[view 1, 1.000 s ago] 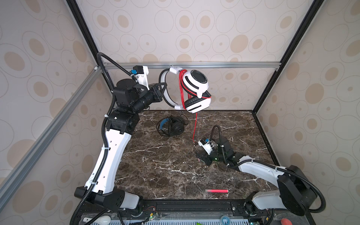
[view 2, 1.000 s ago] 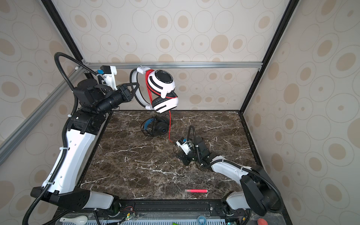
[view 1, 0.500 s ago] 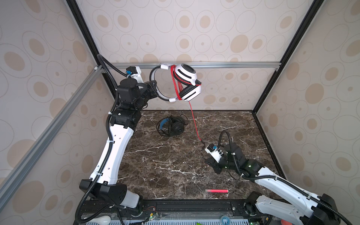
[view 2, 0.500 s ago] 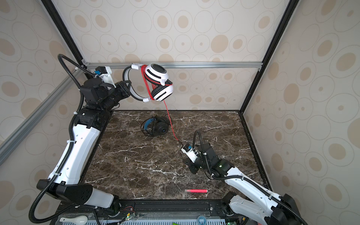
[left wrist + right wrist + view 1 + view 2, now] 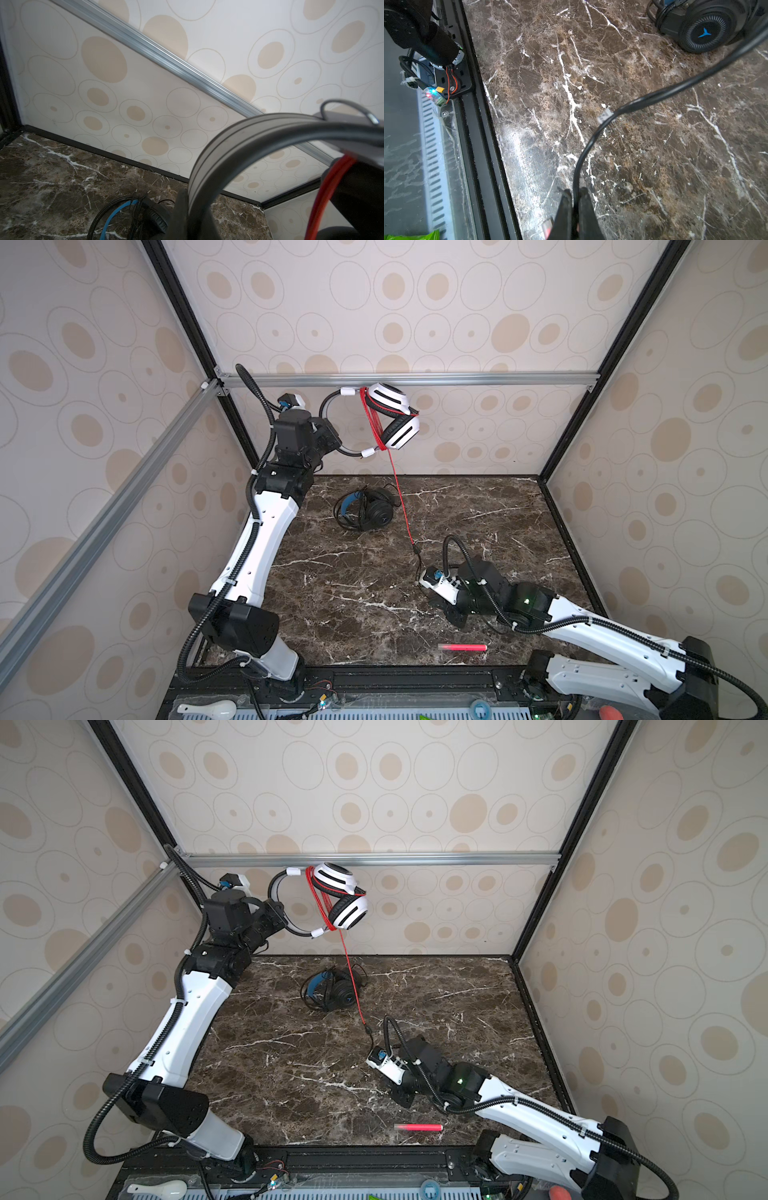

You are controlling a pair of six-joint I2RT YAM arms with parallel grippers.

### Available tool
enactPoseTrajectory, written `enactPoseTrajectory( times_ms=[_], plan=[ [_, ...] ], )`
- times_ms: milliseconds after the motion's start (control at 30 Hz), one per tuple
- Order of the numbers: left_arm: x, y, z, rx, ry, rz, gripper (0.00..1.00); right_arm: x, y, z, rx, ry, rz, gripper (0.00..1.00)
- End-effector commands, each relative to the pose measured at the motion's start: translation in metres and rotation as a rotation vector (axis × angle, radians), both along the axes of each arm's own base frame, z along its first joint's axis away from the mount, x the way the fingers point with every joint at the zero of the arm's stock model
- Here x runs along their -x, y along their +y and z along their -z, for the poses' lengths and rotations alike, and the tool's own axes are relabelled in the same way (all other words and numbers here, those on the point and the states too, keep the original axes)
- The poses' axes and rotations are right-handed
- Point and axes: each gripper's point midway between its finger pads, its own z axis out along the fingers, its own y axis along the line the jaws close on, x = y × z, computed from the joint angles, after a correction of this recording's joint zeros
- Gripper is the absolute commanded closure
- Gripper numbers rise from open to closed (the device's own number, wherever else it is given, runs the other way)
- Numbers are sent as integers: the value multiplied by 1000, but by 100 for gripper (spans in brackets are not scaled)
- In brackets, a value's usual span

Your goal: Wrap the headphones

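The white headset (image 5: 392,418) hangs in the air by the back rail (image 5: 415,379), at about 11 o'clock from the right gripper (image 5: 575,193) in both top views. The left gripper (image 5: 336,444) is clamped on its headband (image 5: 249,141), a smooth grey-and-black arc. The red cable (image 5: 401,502) is wound in several turns across the band beside the glossy, black-striped cups. From there it runs taut and straight toward 5 o'clock, down to the right gripper low over the counter (image 5: 332,593).

The cable's last stretch is black and thicker, with a small white tag (image 5: 604,116). The right gripper's jaws are pinched tight on it, with no gap beyond the cord itself. That slant line is the long axis the next turn depends on. The right arm has the free end, so I judge it should carry the cord round while the left arm steadies the frame. The cord is thin and slick and may slip.

The black headset (image 5: 368,510) has padded matte cups and a blue band. It lies on the veined marble at 11 o'clock, nearer the left arm, with its cable loose.
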Motion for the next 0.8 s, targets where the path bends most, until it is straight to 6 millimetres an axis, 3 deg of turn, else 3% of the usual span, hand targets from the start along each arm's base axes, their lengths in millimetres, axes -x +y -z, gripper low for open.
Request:
enactPoseTrajectory(
  times_ms=[0, 233, 467, 767],
  plan=[
    [1, 20, -39, 17, -112, -100, 100, 4, 8, -12, 42, -46, -56, 100],
    [-3, 30, 16, -137, 0, -185, 100, 9, 27, -58, 60, -140, -163, 100],
    [-2, 28, 65, -252, 101, -184, 100, 11, 36, -133, 68, -253, -264, 100],
    [2, 17, 96, -337, 162, -152, 100, 5, 47, -223, -19, -378, -284, 100]
  ],
)
